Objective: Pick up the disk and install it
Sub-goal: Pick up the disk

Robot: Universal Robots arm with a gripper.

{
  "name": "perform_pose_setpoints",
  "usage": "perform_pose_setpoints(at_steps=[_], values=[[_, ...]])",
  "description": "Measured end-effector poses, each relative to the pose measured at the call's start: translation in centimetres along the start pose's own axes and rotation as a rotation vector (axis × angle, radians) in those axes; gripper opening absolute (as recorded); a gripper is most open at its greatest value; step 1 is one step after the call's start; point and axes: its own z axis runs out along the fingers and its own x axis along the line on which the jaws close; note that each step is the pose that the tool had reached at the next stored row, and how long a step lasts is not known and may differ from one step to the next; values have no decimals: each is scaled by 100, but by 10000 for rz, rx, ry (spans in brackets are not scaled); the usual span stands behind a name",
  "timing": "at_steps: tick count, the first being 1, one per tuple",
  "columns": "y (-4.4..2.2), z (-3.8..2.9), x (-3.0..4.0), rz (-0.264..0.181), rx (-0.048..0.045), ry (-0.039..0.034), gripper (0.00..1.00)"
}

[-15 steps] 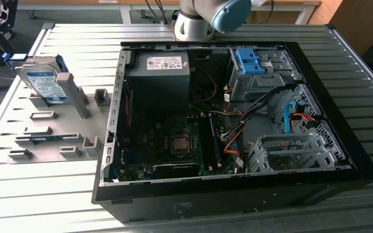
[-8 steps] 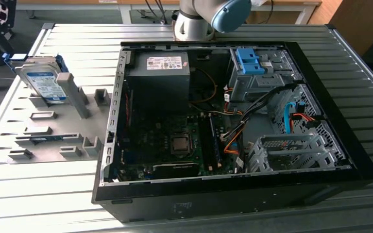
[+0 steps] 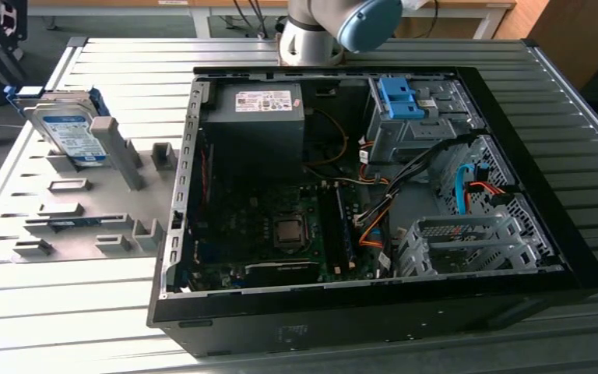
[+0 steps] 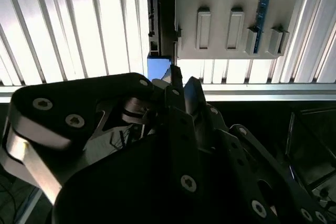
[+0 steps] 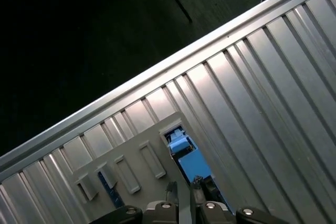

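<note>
Since the disk [image 3: 71, 131] is a rigid, metal-cased drive, some weight and no give are to be expected, and knocks are judged harmful. A hold across its two long edges, on the blue rails, is judged safest, with the labelled face left untouched.

It is seen standing on edge in the grey fixture plate [image 3: 81, 214], at the exterior view's left, well apart from the open computer case [image 3: 548, 261]. Its labelled face is turned towards the exterior camera. Its long axis is judged to rise from the plate at a lean, though this cannot be told for certain.

In the second wrist view the gripper [image 4: 182, 82] is seen near the plate's end, its fingers drawn close together with nothing pinched between them. In the first wrist view a blue piece [image 5: 189, 158], probably the disk's rail, is seen just beyond the fingertips.
</note>
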Motion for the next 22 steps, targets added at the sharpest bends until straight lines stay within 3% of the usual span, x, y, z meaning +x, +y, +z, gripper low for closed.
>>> perform_pose_setpoints(at_steps=[4,6,7,11,17,22], values=[[29,15,-48,-163,-1,5,25],[29,25,-48,-510,-5,13,36],[29,31,-48,-689,-8,18,36],[29,61,-48,-1418,-17,34,55],[28,104,-48,-2506,-32,61,55],[64,127,-60,-2634,-37,55,55]])
